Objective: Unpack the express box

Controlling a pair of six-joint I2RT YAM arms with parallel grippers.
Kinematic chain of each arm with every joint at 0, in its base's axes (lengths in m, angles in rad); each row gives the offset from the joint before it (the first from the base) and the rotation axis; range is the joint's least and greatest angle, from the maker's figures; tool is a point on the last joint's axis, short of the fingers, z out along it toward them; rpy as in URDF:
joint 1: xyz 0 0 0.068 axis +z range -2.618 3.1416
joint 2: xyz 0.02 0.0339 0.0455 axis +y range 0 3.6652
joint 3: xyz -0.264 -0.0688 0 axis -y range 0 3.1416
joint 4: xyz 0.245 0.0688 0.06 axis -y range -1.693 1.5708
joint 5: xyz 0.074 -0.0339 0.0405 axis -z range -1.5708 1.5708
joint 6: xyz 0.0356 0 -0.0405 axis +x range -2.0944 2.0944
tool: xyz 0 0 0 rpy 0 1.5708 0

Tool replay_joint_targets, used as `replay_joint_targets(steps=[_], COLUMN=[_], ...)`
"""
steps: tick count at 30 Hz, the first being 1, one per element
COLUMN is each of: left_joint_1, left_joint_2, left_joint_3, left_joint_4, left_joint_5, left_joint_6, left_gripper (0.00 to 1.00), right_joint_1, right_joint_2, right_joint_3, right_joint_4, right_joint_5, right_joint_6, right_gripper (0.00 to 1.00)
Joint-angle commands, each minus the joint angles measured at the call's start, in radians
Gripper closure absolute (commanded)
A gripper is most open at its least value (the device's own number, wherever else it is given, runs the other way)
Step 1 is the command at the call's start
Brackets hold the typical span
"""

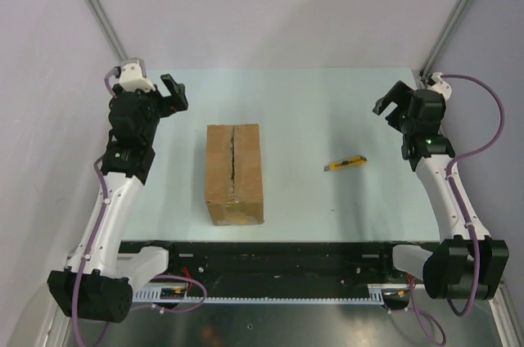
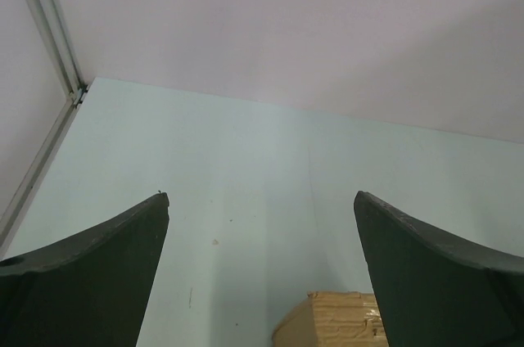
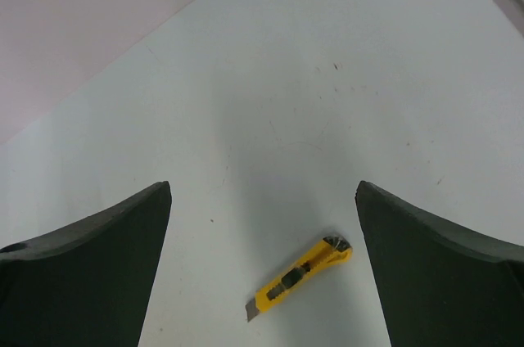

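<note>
Left fingers (image 2: 90, 273): I see them spread wide, gripping nothing, held above the desk (image 1: 311, 101) near its far left corner.
Right fingers (image 3: 434, 265): likewise spread and free, raised near the far right corner.
Express box (image 1: 235, 173): sits left of centre, flaps shut along the centre seam, near face close to the desk's near edge, apart from both pairs of fingers.
Yellow knife (image 1: 345, 164): lies flat between box and right arm, well apart from the box.
Room: desk surface shows around the box, widest on the far and right sides; walls close the far and side edges.
Cut off: my left wrist view catches only one box corner at its bottom edge.
</note>
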Motion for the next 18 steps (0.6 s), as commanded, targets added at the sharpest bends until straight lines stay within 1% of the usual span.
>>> replay_joint_targets(steps=[1, 3, 4, 6, 8, 10, 12, 13, 15, 18], left_joint_1=[-0.003, -0.005, -0.005, -0.003, -0.002, -0.002, -0.002, -0.002, -0.002, -0.002], left_joint_2=[-0.019, -0.022, -0.023, -0.038, -0.046, -0.052, -0.04, -0.037, -0.038, -0.075], left_joint_3=[-0.007, -0.018, -0.022, -0.044, -0.054, -0.082, -0.106, -0.113, -0.131, -0.165], left_joint_4=[0.017, 0.017, 0.017, 0.017, 0.017, 0.02, 0.019, 0.014, -0.022, -0.081], left_joint_5=[-0.074, -0.142, -0.152, -0.143, -0.071, 0.034, 0.061, 0.054, 0.012, 0.012], left_joint_6=[-0.049, -0.09, -0.128, -0.139, -0.109, -0.037, -0.021, -0.017, -0.064, -0.118], left_gripper=[0.0, 0.0, 0.0, 0.0, 0.0, 0.0, 0.0, 0.0, 0.0, 0.01], right_joint_1=[-0.004, -0.003, 0.0, 0.005, 0.008, 0.014, 0.089, 0.153, 0.215, 0.321], right_joint_2=[0.017, 0.034, 0.039, 0.048, 0.062, 0.083, 0.096, 0.096, 0.093, 0.073], right_joint_3=[0.023, 0.023, 0.023, 0.023, 0.023, 0.023, 0.023, 0.023, 0.023, 0.023], right_joint_4=[-0.037, -0.049, -0.052, -0.06, -0.068, -0.054, -0.031, -0.023, -0.01, 0.001], right_joint_5=[0.0, -0.005, -0.001, -0.007, -0.023, -0.118, -0.149, -0.143, -0.138, -0.149], right_joint_6=[0.065, 0.082, 0.09, 0.115, 0.141, 0.173, 0.162, 0.152, 0.129, 0.11], right_gripper=[0.0, 0.0, 0.0, 0.0, 0.0, 0.01, 0.03, 0.03, 0.04, 0.04])
